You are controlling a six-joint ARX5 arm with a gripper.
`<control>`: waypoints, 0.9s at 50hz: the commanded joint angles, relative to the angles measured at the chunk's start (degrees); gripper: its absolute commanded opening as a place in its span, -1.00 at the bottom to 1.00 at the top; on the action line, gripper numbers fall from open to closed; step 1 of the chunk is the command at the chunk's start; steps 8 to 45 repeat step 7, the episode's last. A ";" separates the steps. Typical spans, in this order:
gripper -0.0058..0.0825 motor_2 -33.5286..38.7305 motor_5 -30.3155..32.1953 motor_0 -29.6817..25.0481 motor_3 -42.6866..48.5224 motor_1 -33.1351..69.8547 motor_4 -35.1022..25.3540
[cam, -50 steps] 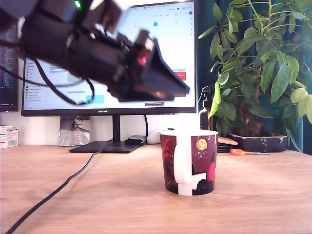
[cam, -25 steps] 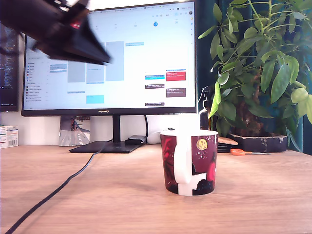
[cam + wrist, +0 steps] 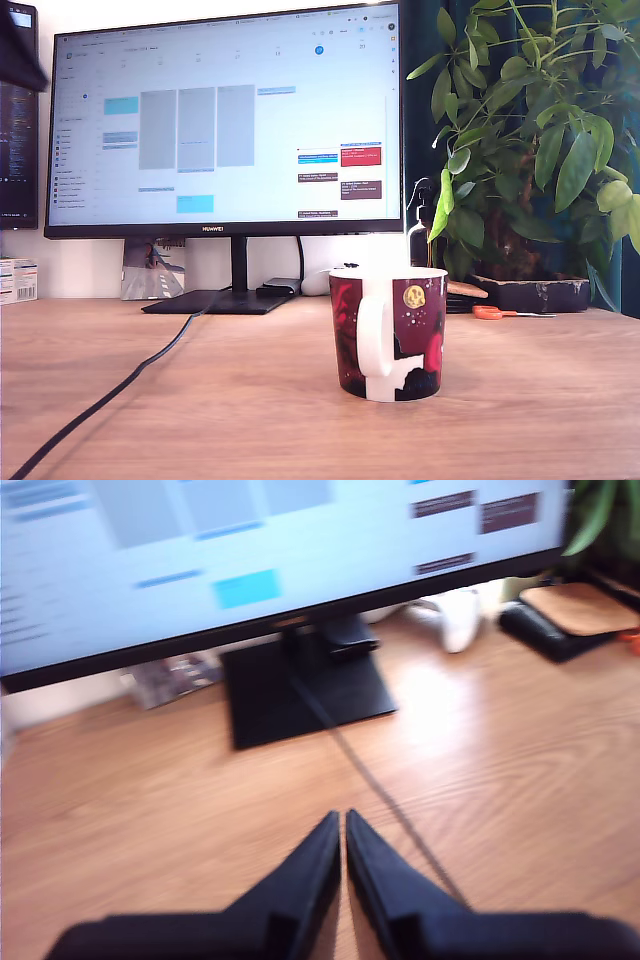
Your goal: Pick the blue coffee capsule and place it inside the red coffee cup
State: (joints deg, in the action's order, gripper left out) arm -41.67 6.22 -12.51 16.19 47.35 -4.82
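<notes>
At the far left of the exterior view only a dark corner of the arm shows, high up in front of the monitor. In the wrist view the gripper has its jaws pressed together with nothing between them, poised over bare wooden desk; ahead of the jaws lie the black cable and the monitor stand. Further right in the exterior view, the red coffee cup stands upright, well apart from the jaws. The blue coffee capsule appears in neither view; it may already sit inside the cup, whose interior is hidden. If so, the placing looks done, though this cannot be confirmed.
</notes>
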 commanded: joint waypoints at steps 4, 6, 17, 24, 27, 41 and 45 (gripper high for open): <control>-0.91 -0.33 0.26 3.34 1.75 -2.16 0.02; -0.91 -0.33 0.28 4.37 2.38 -2.73 0.00; -0.91 -0.33 0.28 4.83 2.71 -2.93 0.00; -0.91 -0.33 0.28 4.83 2.71 -2.93 0.00; -0.91 -0.33 0.28 4.83 2.71 -2.93 0.00; -0.91 -0.33 0.28 4.83 2.71 -2.93 0.00; -0.91 -0.33 0.28 4.83 2.71 -2.93 0.00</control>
